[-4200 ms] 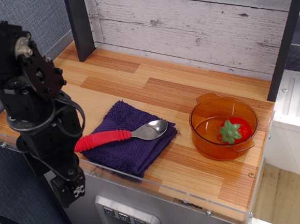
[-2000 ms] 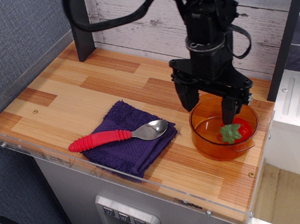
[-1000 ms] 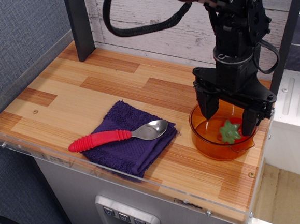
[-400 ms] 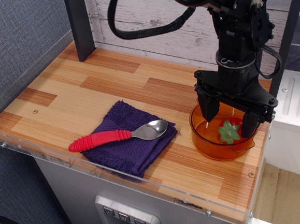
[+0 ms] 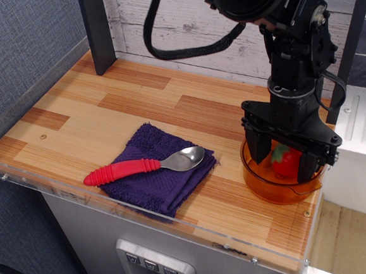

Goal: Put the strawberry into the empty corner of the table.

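Observation:
The strawberry (image 5: 287, 160) is red and glossy and lies inside a clear orange bowl (image 5: 277, 190) at the table's front right. My gripper (image 5: 285, 156) is lowered into the bowl, open, with one black finger on each side of the strawberry. I cannot tell if the fingers touch it. Its green cap is partly hidden. The empty corner (image 5: 38, 123) is the bare wood patch with a short dark-brown plank at the left, beside the blue-grey fabric wall. The table (image 5: 167, 100) has mixed light and reddish planks.
A purple towel (image 5: 153, 177) lies at the front middle with a spoon (image 5: 144, 166) on it, red handle and metal bowl. A dark post (image 5: 96, 29) stands at the back left. A whitewashed plank wall (image 5: 212, 27) runs along the back. A clear acrylic rim (image 5: 177, 229) edges the front.
My gripper has dropped lower into the bowl around the strawberry. The bowl has slid a little to the right, and the strawberry has turned so its green cap now shows only in part.

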### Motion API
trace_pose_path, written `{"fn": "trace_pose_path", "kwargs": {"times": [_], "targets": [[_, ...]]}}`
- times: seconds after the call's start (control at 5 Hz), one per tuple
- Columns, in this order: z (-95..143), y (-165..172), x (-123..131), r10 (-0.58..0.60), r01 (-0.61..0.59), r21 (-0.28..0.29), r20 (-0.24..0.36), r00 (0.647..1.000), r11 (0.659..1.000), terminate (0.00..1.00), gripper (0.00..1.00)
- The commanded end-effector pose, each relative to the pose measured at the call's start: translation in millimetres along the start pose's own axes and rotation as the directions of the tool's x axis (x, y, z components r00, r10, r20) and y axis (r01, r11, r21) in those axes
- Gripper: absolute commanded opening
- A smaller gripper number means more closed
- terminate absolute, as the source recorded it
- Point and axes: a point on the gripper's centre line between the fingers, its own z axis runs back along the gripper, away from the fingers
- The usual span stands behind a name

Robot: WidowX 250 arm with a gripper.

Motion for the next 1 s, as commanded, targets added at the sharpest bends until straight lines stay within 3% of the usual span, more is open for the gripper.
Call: {"fn": "trace_pose_path", "kwargs": {"times": [0.0, 0.2, 0.6, 0.8], "targets": [[11, 3, 8, 0.017, -0.018, 0.013, 0.042, 0.999, 1.000, 0.00, 1.00], [9, 5, 8, 0.022, -0.023, 0.017, 0.034, 0.999, 1.000, 0.00, 0.00], [15, 5, 4, 0.030, -0.031, 0.040, 0.033, 0.999, 0.999, 0.00, 0.00], [33, 8, -2, 0.056, -0.057, 0.018, 0.069, 0.996, 0.998, 0.00, 0.00]]}}
